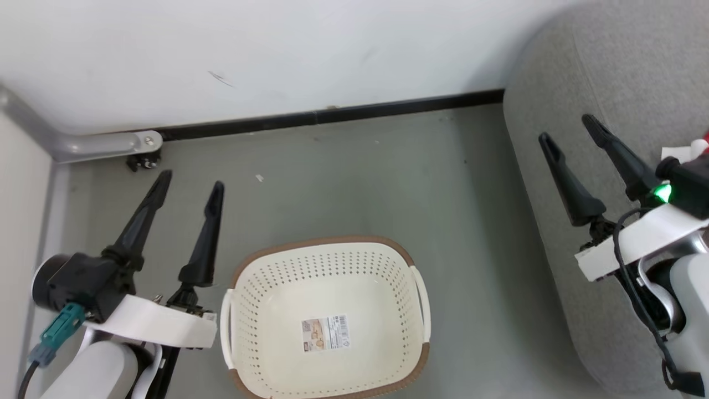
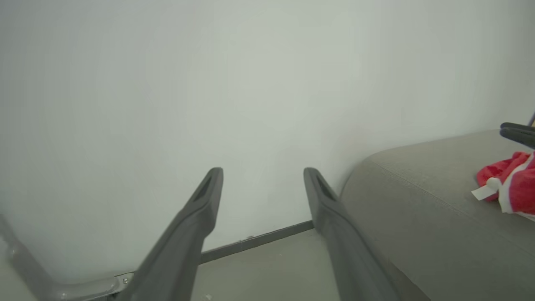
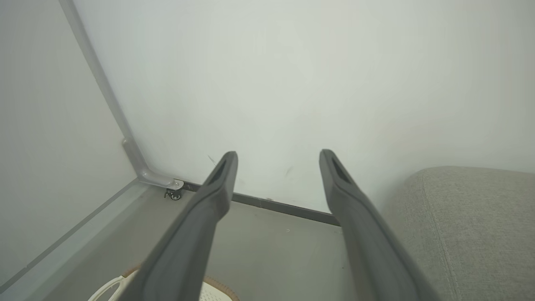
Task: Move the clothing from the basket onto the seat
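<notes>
Two dark grippers sit at the lower corners of the head view. At the left, the left gripper [image 1: 191, 180] hangs over the grey floor [image 1: 388, 177] just beside the basket [image 1: 321, 243], with its two long fingers spread wide and nothing between them. At the right, the right gripper [image 1: 566, 128] hangs over the grey sofa [image 1: 609, 66], with its fingers also spread and holding nothing. The oval cream basket with a brown rim stands upright on the floor between the two arms, a little apart from the sofa. Its bare solid bottom shows a paper label [image 1: 325, 332]. In the left wrist view, the red clothing [image 2: 520, 188] with white trim lies bunched on the sofa seat, near the right edge of that view, with a dark finger of the right gripper just above it. A white wall [image 1: 277, 50] with a black baseboard [image 1: 332, 116] runs behind the floor and sofa.
</notes>
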You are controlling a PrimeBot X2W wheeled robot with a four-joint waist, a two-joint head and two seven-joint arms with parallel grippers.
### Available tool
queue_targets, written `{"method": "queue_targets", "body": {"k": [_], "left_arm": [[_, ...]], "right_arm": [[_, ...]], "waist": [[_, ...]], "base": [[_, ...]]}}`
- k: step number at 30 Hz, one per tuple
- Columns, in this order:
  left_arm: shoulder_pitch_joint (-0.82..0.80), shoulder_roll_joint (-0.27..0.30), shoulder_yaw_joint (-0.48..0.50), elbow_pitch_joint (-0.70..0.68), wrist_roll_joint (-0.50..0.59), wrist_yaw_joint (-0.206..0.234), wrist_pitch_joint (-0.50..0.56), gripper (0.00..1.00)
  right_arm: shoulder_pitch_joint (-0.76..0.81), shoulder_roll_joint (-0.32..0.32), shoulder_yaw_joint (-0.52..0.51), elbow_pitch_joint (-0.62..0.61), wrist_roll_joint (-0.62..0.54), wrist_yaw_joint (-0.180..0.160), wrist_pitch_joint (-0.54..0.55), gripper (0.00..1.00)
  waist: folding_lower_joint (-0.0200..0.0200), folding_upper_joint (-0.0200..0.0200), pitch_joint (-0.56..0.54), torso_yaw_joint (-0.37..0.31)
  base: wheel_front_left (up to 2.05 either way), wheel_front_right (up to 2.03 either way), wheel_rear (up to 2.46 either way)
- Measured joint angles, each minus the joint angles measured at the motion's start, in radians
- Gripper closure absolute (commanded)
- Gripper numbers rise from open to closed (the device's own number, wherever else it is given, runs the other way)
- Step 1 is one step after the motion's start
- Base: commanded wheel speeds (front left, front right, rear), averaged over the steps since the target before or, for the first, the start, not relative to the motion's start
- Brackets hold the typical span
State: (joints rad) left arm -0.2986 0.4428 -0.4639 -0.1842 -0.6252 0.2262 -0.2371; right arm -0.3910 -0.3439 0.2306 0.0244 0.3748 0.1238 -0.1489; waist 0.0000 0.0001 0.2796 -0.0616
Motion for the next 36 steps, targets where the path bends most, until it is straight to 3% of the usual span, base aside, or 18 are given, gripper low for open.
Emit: {"method": "queue_targets", "body": {"k": [8, 23, 36], "left_arm": [[0.070, -0.017, 0.048, 0.028, -0.014, 0.012, -0.011, 0.00], [0.197, -0.050, 0.131, 0.070, -0.005, 0.016, -0.012, 0.00], [0.288, -0.085, 0.178, 0.093, 0.029, -0.021, -0.012, 0.00]], "right_arm": [[0.056, 0.015, -0.036, 0.043, -0.008, 0.000, -0.077, 0.00], [0.186, 0.057, -0.093, 0.099, -0.051, 0.000, -0.099, 0.00], [0.276, 0.098, -0.159, 0.072, -0.064, 0.000, -0.099, 0.00]], "waist": [[0.0000, 0.0000, -0.049, 0.040], [0.0000, 0.0000, -0.162, 0.110], [0.0000, 0.0000, -0.239, 0.137]], "base": [[0.00, 0.00, 0.00], [0.00, 0.00, 0.00], [0.00, 0.00, 0.00]]}}
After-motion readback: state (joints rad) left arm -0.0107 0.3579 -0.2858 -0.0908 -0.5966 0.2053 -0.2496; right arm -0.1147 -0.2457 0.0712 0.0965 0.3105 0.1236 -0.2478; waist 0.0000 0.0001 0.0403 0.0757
